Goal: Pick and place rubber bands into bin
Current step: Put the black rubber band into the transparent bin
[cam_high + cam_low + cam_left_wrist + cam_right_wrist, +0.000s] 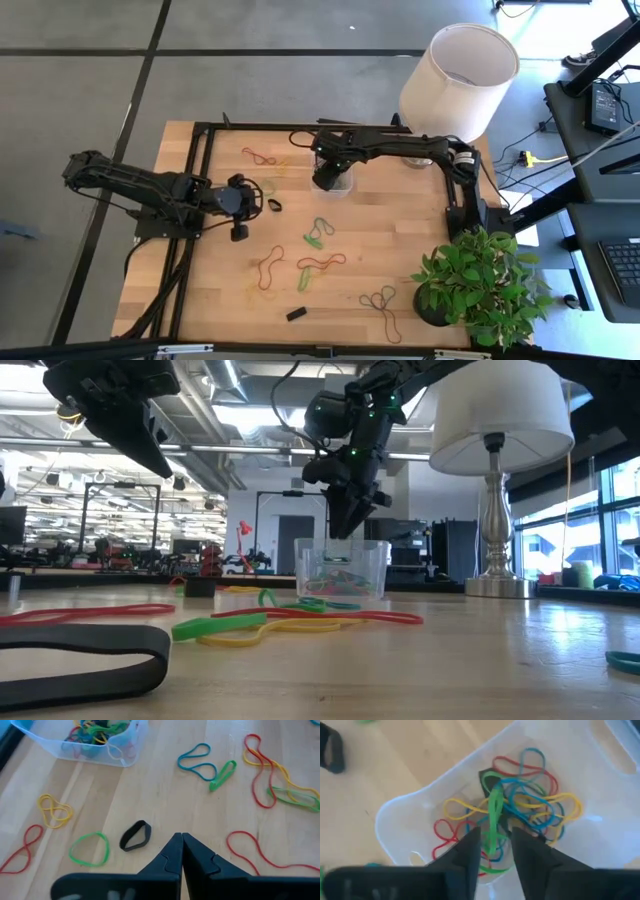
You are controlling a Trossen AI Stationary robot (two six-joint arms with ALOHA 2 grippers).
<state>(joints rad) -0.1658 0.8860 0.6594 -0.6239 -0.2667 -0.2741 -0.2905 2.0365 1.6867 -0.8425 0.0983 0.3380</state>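
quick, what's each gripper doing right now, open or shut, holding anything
Left gripper: shut, empty, above the table.
Right gripper: partly open and closing over the bin, a green rubber band between its fingers, seemingly just released.

One small clear plastic rectangular bin (415, 815) sits directly under my right jaws, holding a tangle of thin red, yellow, blue and green rubber bands (520, 805) too knotted to count. Ahead of my left jaws I count about ten loose bands, among them one flat black elastic loop (135, 835).
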